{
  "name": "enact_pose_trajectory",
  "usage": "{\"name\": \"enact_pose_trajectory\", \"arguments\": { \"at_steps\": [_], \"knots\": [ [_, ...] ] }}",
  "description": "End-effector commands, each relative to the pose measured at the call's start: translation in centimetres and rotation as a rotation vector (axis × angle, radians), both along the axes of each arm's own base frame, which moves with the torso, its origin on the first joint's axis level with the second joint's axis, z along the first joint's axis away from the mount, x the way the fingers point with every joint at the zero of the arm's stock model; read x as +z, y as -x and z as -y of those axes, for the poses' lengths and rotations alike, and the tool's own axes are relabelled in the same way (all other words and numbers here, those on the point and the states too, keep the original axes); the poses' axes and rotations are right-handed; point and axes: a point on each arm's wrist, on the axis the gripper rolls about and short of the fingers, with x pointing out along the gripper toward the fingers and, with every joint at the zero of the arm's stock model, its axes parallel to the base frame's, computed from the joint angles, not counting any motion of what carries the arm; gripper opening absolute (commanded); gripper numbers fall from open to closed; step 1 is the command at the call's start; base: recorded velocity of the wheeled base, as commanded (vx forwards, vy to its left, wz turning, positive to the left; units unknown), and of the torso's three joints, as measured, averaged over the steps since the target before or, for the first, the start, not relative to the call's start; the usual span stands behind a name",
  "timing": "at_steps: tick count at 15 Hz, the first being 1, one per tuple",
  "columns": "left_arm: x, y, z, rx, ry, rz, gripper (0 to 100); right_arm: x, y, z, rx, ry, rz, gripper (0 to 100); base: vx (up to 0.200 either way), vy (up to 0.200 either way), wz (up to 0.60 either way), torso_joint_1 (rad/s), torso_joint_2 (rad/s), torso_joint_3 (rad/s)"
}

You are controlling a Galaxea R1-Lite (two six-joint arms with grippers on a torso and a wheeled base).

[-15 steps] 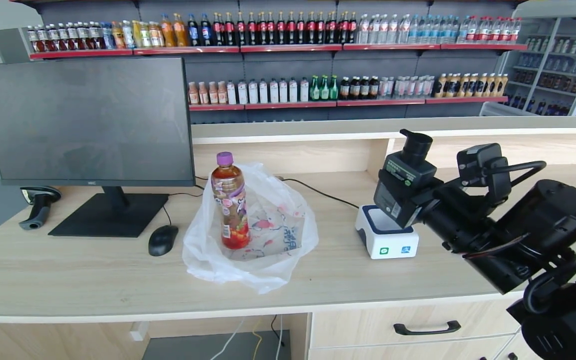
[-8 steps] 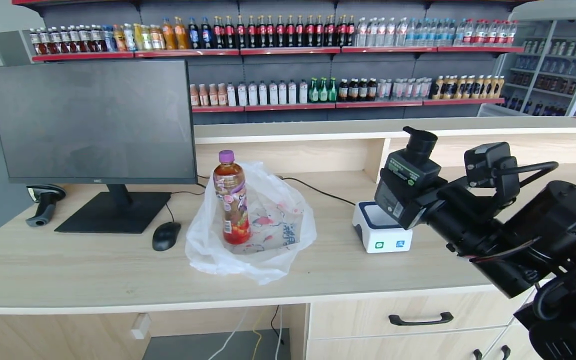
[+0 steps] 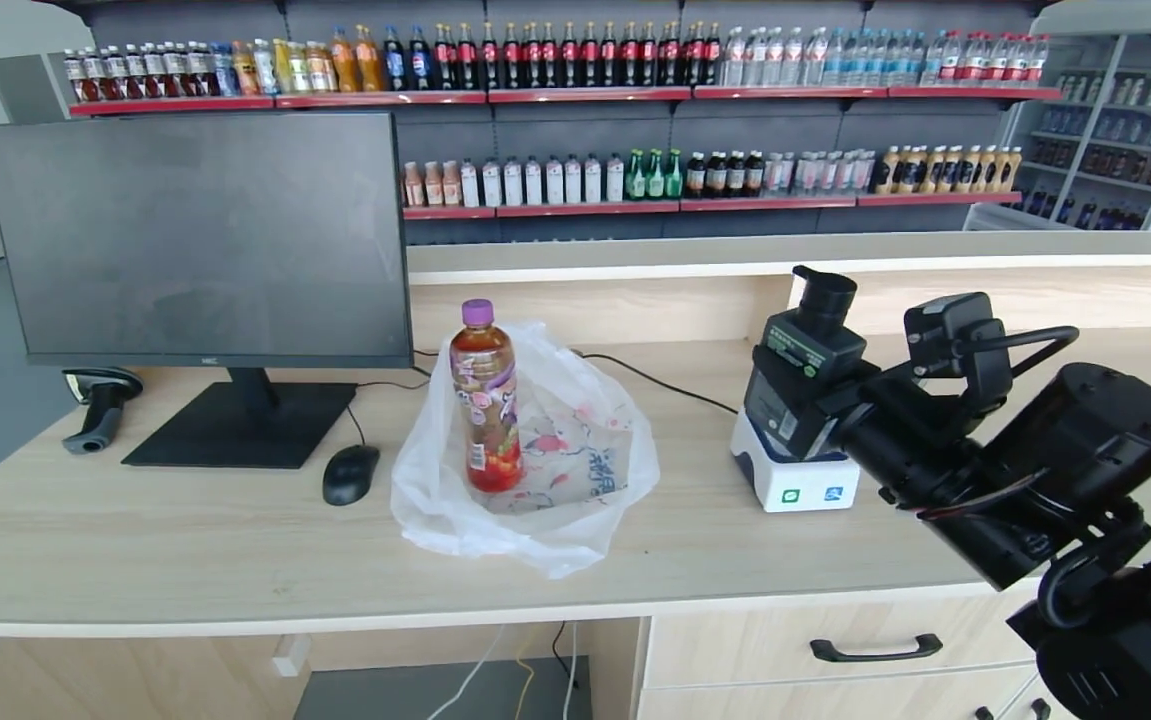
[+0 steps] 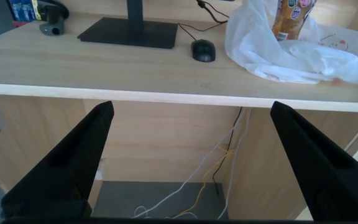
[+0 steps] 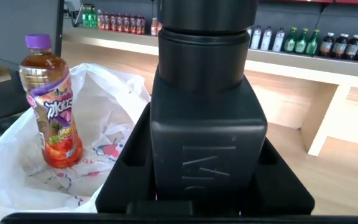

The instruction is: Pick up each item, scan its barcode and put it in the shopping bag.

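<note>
A tea bottle [image 3: 488, 400] with a purple cap stands upright inside the open white shopping bag [image 3: 585, 480] at mid-counter. My right gripper [image 3: 820, 405] is shut on a black square bottle [image 3: 803, 365] with a black cap, held tilted just above the white barcode scanner [image 3: 800, 488]. The right wrist view has the black bottle [image 5: 207, 124] between my fingers [image 5: 126, 171], with the tea bottle [image 5: 51, 106] and bag [image 5: 114, 134] beyond. My left gripper [image 4: 191, 155] hangs open below the counter edge [image 4: 166, 93], holding nothing.
A monitor [image 3: 200, 230] on a stand, a black mouse [image 3: 350, 473] and a handheld scanner [image 3: 100, 405] sit left of the bag. A cable [image 3: 655, 380] runs behind the bag to the scanner. Drawers [image 3: 875, 650] lie under the counter; drink shelves line the back wall.
The head camera has moved, shifting the whole picture rightward. The black bottle in my right gripper now sits a little lower and more squarely over the white scanner.
</note>
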Motion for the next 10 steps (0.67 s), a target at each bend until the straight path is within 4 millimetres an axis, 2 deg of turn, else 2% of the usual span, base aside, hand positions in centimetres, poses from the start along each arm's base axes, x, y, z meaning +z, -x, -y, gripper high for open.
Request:
{"name": "enact_pose_trajectory", "arguments": {
  "at_steps": [1,10],
  "knots": [
    [0.00,0.00,0.00,0.000,0.000,0.001,100,-0.20,-0.37,-0.10,-0.003,0.000,-0.003,0,0.000,0.000,0.00,0.000,0.00,0.000],
    [0.00,0.00,0.00,0.000,0.000,0.001,100,-0.18,-0.42,-0.13,0.002,-0.013,-0.007,0,0.000,0.000,0.00,0.000,0.00,0.000]
  ]
}}
